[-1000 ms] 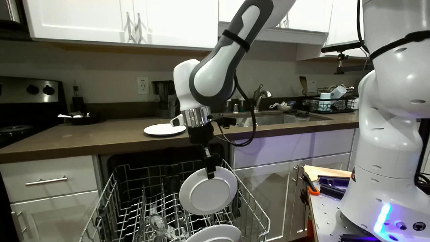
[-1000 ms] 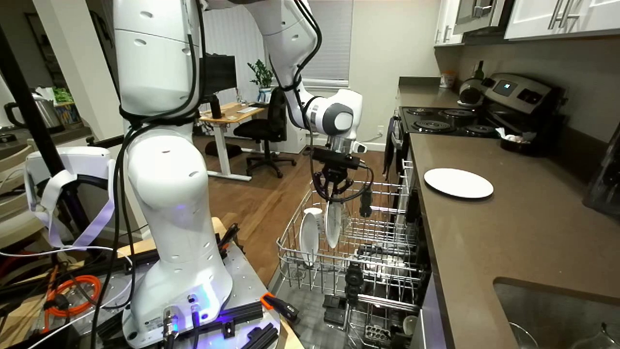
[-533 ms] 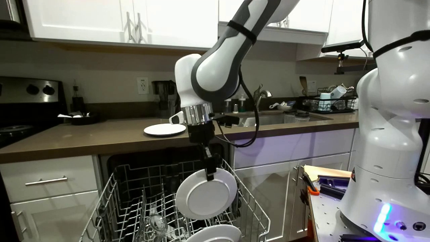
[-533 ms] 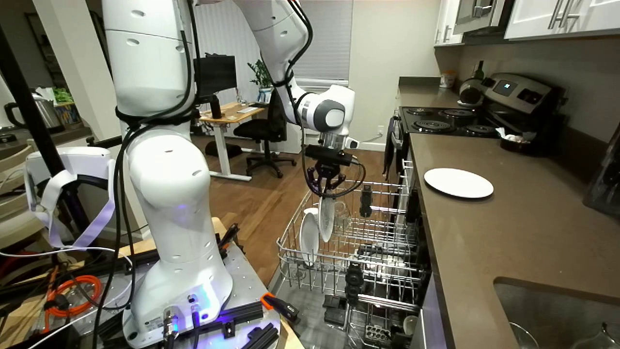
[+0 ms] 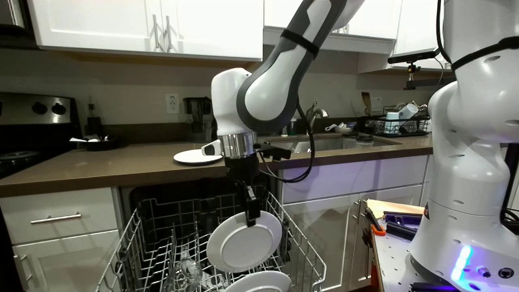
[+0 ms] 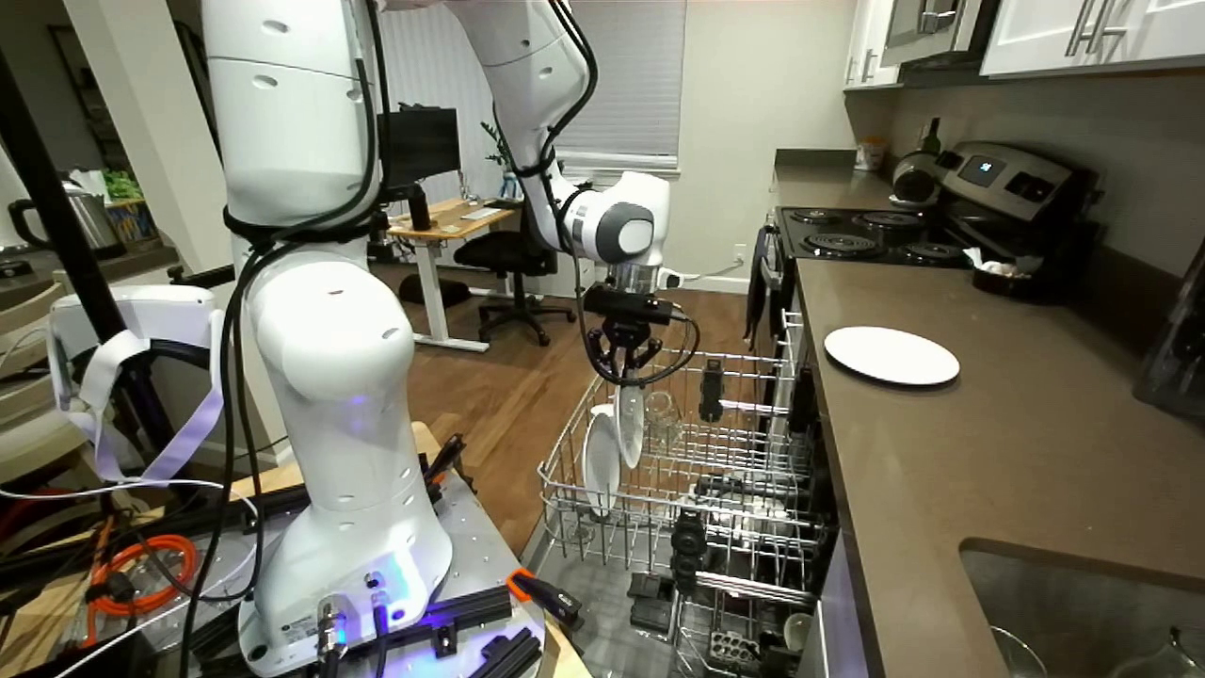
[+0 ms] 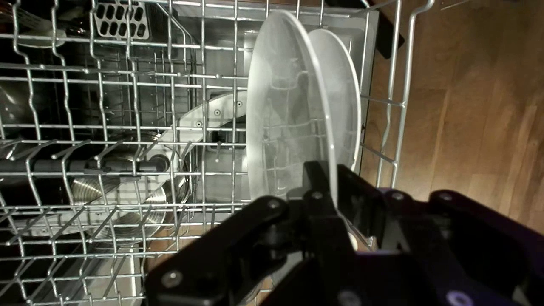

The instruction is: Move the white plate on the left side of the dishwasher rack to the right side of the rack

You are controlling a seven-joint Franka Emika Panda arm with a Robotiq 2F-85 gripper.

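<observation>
My gripper (image 5: 252,219) is shut on the top rim of the white plate (image 5: 243,247), which hangs nearly upright over the dishwasher rack (image 5: 323,267). In an exterior view the gripper (image 6: 628,375) points down and the plate (image 6: 631,428) shows almost edge-on, its lower part among the rack wires (image 6: 548,490). In the wrist view the rim passes between the fingertips (image 7: 332,178) and the plate (image 7: 282,114) stands over the wire grid (image 7: 204,85). I cannot tell whether its lower edge touches the rack.
Another white plate (image 5: 263,282) stands upright in the rack close beside the held one; it also shows in an exterior view (image 6: 600,461) and the wrist view (image 7: 345,97). Clear glasses (image 5: 189,269) stand in the rack. A flat white plate (image 6: 890,356) lies on the counter (image 6: 988,452).
My gripper and the held plate have moved slightly left in both exterior views, and lower in one of them. The held plate is now closer to the standing plate. The grip stays shut.
</observation>
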